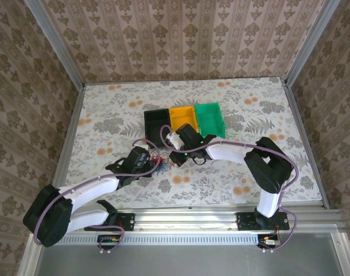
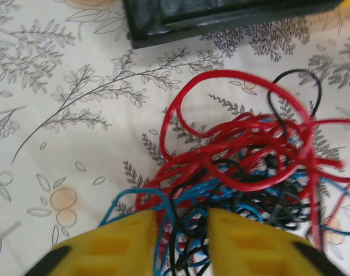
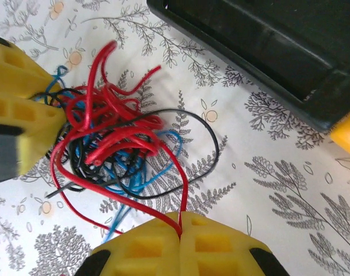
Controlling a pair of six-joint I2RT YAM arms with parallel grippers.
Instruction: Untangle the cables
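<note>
The right gripper (image 3: 180, 230) pinches a red wire (image 3: 177, 172). The left gripper (image 2: 180, 236) clasps the cables (image 2: 243, 167), apparently anchoring them for pulling apart.

Black bin (image 1: 157, 123) just behind the cables (image 1: 161, 163) (open tabletop (image 1: 106, 115) leftward).

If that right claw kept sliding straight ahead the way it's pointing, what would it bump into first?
Probably the tangled cables lying just ahead of the right gripper, which pinches a red strand. Beyond them sits the left gripper's yellow finger. Depth is hard to judge.

White-and-black arms (image 1: 94, 190), yellow fingers (image 3: 215, 244)
</note>
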